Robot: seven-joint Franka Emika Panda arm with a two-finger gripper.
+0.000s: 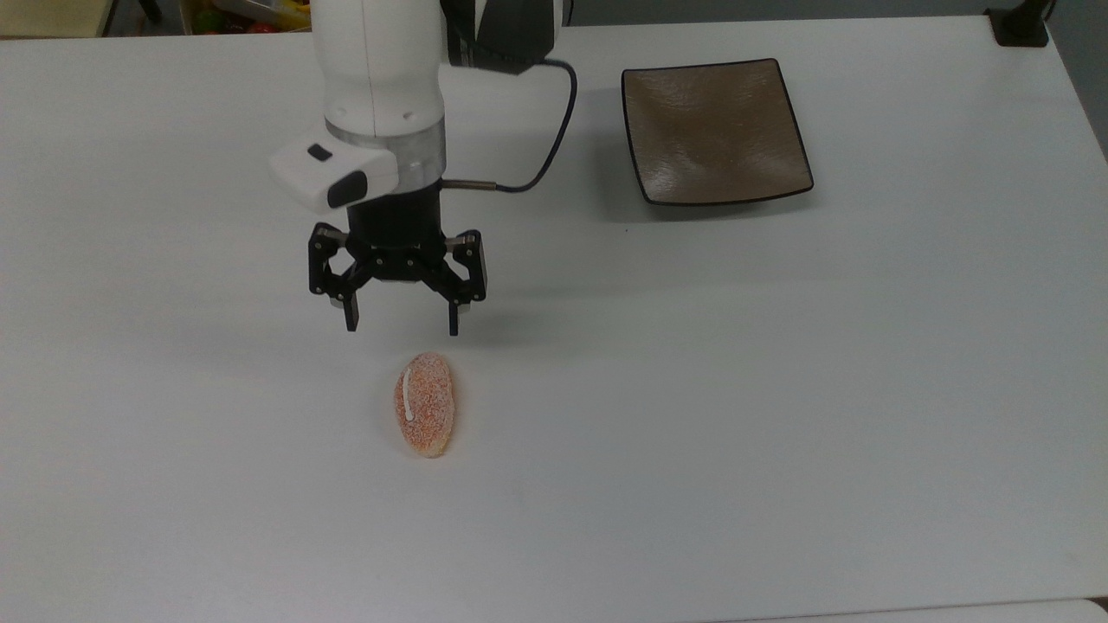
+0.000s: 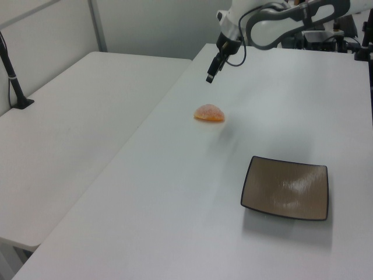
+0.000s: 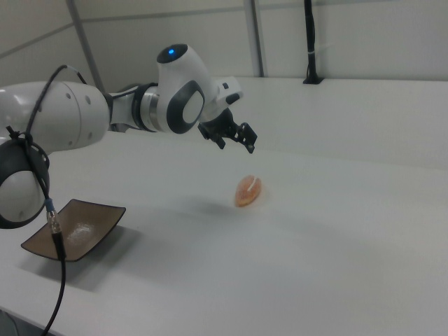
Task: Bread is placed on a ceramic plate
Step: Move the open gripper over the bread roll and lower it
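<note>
one bread (image 1: 425, 404), one ceramic plate (image 1: 715, 131), one gripper (image 1: 402, 328).

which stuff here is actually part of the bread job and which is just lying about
Part of the job:
small oval orange-pink speckled bread
square brown-grey glossy ceramic plate
open black two-finger gripper

Just lying about:
black post on the neighbouring white table
colourful items beyond the table's far edge
</note>
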